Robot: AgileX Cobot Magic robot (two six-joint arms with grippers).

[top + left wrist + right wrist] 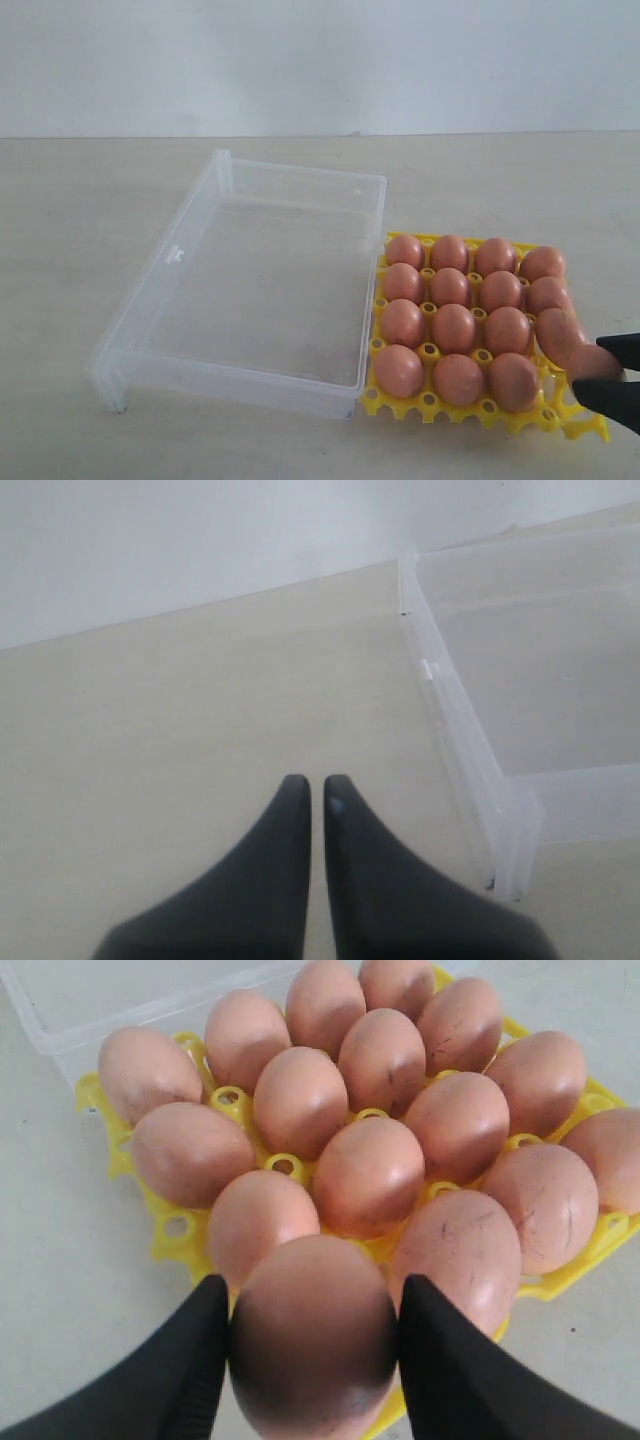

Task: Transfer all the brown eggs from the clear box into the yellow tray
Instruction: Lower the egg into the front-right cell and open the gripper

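Over yellow tray [590, 1247], right claw [312, 1286]: gripping one brown egg [312, 1345].
Left claw [315, 786]: hovering closed beside clear box [460, 730].

- Our left gripper [315, 790]: we see both dark fingers drawn together with just a thin slit between them, nothing held.
- Our right gripper [312, 1295]: fingers spread wide, one pad pressed on each side of a brown egg [312, 1350], gripping it.
- Exterior view: only our right fingertips [618, 347] show, at the lower right edge.
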